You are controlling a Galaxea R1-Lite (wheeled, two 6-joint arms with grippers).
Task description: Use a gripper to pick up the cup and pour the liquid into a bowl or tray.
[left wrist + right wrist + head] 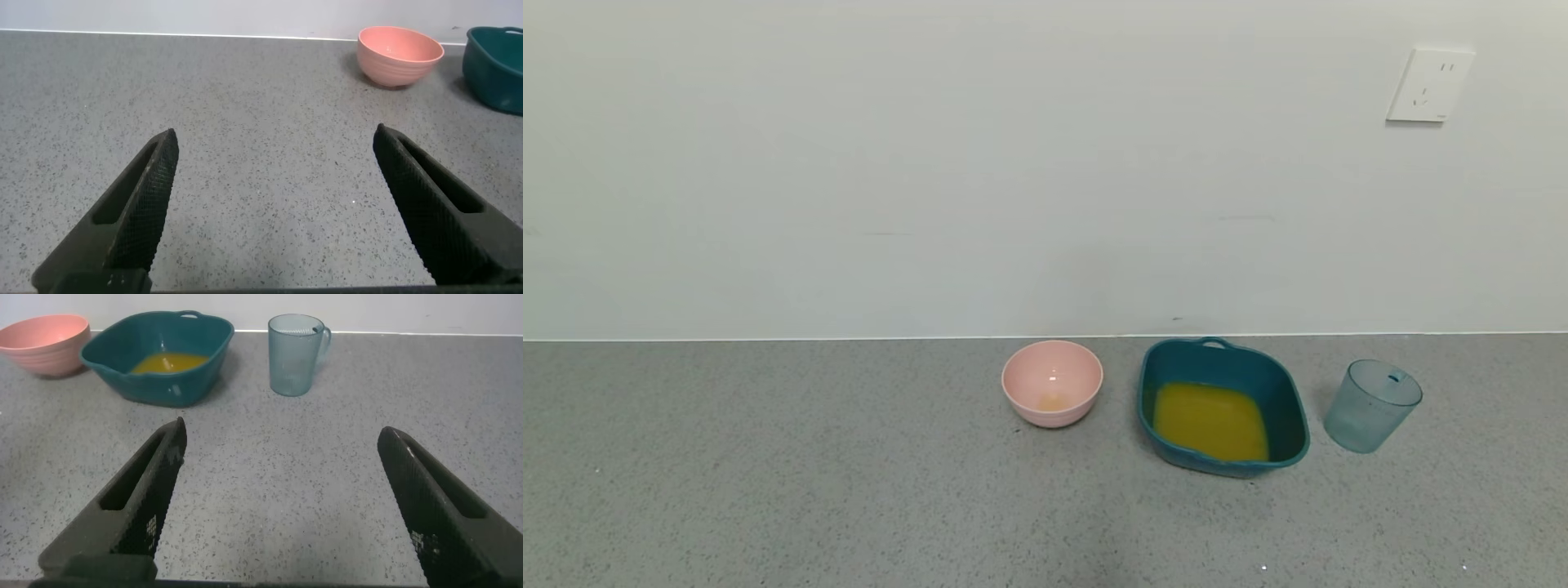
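Note:
The translucent blue-grey cup [1372,405] stands upright and looks empty on the grey counter, right of the dark teal basin [1286,392]. The basin holds the orange-yellow liquid [1210,420]. In the right wrist view the cup [296,354] and the basin [114,359] with liquid [170,363] lie well beyond my right gripper [282,433], which is open and empty. My left gripper [274,135] is open and empty over bare counter, far from the basin [494,57]. Neither gripper shows in the head view.
A small pink bowl [1052,382] stands left of the basin, with a trace of orange at its bottom; it also shows in the left wrist view [400,55] and the right wrist view [45,343]. A white wall with a socket [1429,85] rises behind the counter.

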